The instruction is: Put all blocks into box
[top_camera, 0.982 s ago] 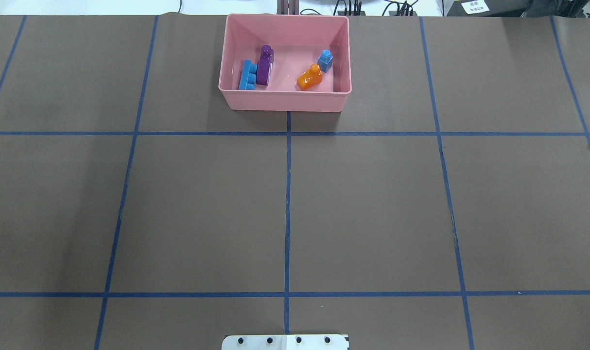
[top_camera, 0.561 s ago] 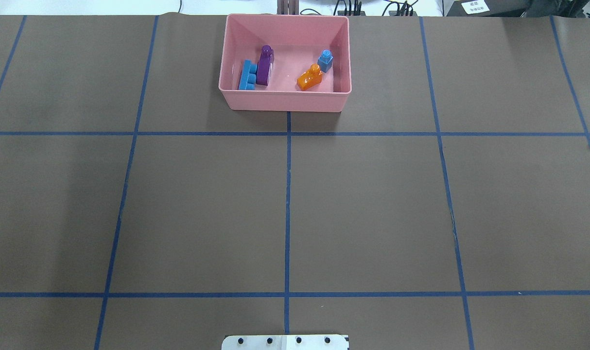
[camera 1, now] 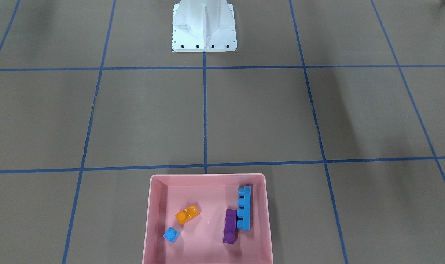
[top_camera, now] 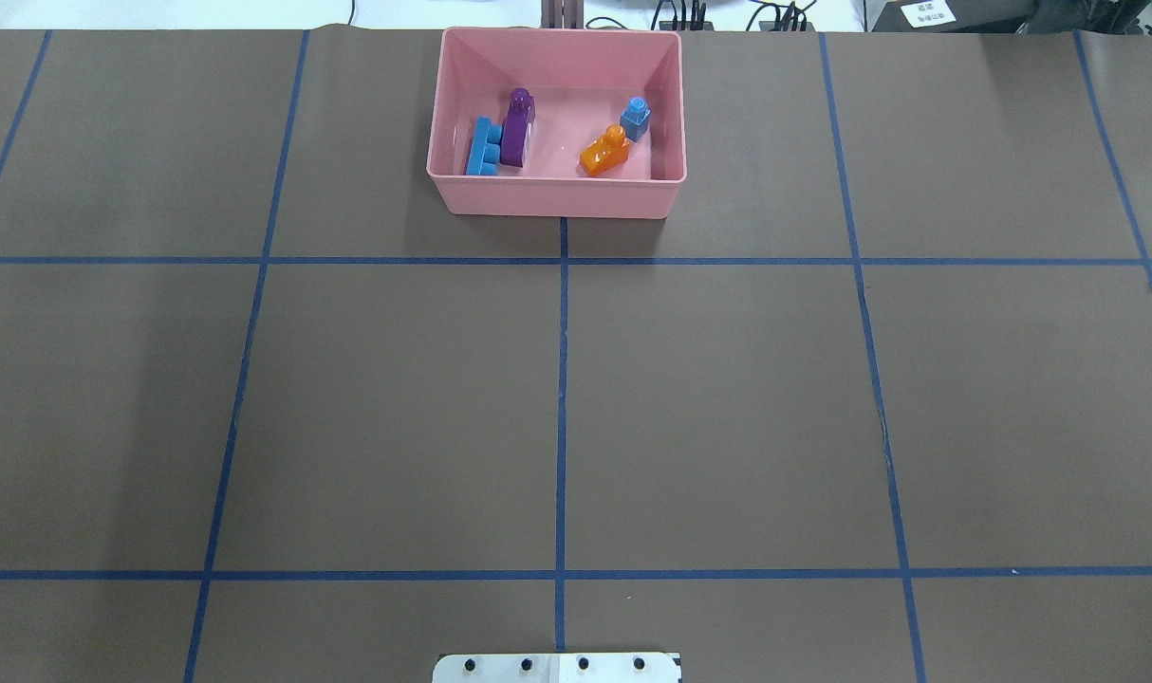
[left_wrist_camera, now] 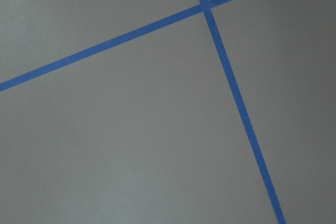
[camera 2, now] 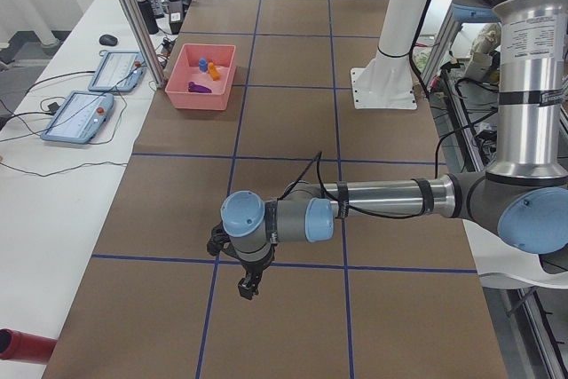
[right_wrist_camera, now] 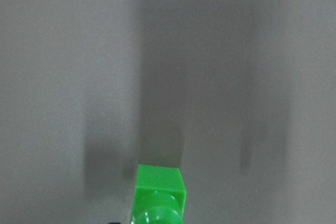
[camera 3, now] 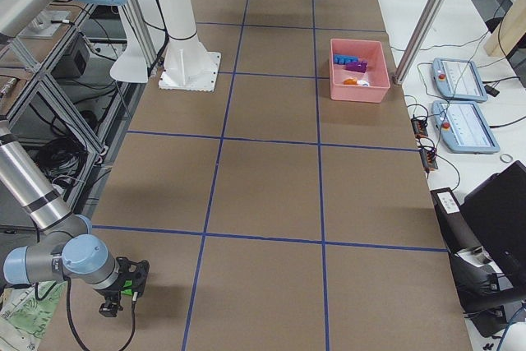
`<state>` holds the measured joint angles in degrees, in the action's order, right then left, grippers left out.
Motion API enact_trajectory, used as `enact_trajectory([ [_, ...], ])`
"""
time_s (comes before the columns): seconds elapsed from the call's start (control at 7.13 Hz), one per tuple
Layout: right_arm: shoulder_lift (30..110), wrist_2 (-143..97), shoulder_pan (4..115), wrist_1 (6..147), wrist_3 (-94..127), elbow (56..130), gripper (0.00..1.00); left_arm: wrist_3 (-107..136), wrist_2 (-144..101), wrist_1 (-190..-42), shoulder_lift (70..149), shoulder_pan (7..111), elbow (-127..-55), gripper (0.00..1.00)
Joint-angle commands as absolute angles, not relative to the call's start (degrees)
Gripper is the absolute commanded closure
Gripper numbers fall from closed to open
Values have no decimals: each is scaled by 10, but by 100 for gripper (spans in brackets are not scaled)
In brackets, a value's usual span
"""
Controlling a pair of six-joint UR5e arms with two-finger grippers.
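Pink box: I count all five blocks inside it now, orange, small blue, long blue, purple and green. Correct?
No. The overhead view shows only four inside the box: the orange block, small blue cube, long blue block and purple block. The green block is outside it, over bare table in the right wrist view.

Left arm (camera 2: 382,197) stretched level above the surface (camera 2: 293,113), left tool (camera 2: 248,289) pointing down, right arm (camera 3: 49,262) bent low, right tool (camera 3: 109,308) downward

Brown table (top_camera: 396,408), blue tape grid (top_camera: 562,417)
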<state>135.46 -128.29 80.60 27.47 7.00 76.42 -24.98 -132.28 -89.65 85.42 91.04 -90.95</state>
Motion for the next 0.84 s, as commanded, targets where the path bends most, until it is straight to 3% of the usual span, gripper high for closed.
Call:
enact_trajectory([
  [0.0,1354,-1288,806,274,74,764,21,-250,-1323,-896,839,911,-927,0],
  [0.7,1352,-1324,806,274,79,764,24,-251,-1323,-896,831,911,-935,0],
])
